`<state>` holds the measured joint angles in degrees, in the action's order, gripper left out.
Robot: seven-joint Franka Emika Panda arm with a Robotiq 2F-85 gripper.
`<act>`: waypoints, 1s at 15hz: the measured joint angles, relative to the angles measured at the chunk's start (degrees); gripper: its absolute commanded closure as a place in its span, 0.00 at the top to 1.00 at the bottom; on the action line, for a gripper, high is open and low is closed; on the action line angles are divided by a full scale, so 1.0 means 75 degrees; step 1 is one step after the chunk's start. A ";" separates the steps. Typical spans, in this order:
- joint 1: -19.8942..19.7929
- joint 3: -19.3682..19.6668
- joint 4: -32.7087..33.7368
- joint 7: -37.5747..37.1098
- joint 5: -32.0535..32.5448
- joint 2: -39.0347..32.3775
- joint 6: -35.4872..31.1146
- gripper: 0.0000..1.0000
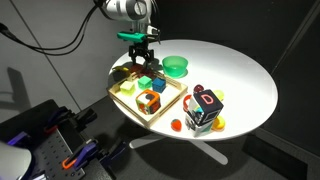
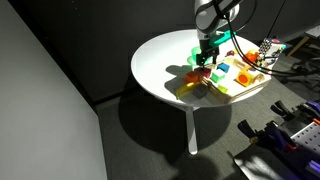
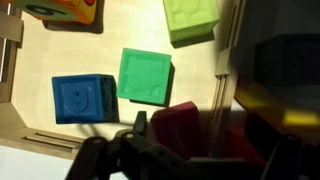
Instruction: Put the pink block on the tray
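In the wrist view the pink block (image 3: 178, 118) sits between my gripper's (image 3: 192, 135) dark fingers, in shadow. It looks larger than the other blocks, but it rests at the edge of the tray (image 3: 60, 60). In both exterior views the gripper (image 1: 141, 60) (image 2: 207, 56) hangs just over the cream wooden tray (image 1: 170, 103) (image 2: 246, 90), near its far edge. The pink block itself is visible under the fingers there.
In the tray lie a blue block (image 3: 83, 100), a green block (image 3: 146, 76), a light green block (image 3: 190, 18) and an orange-yellow block (image 3: 62, 9). A green bowl (image 1: 176, 66), a multicoloured letter cube (image 1: 205, 108) and a small orange-red block (image 1: 176, 125) stand on the round white table (image 1: 240, 70).
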<state>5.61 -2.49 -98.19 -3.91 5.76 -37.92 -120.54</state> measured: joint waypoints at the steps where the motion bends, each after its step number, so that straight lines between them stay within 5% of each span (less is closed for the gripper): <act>1: 0.0008 -0.0026 -0.0007 0.0002 0.0000 0.0047 -0.0005 1.00; 15: 0.0202 -0.0072 -0.1030 -0.0502 -0.0094 0.1317 -0.0511 1.00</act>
<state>7.13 -3.03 -105.91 -7.68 5.06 -28.05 -124.37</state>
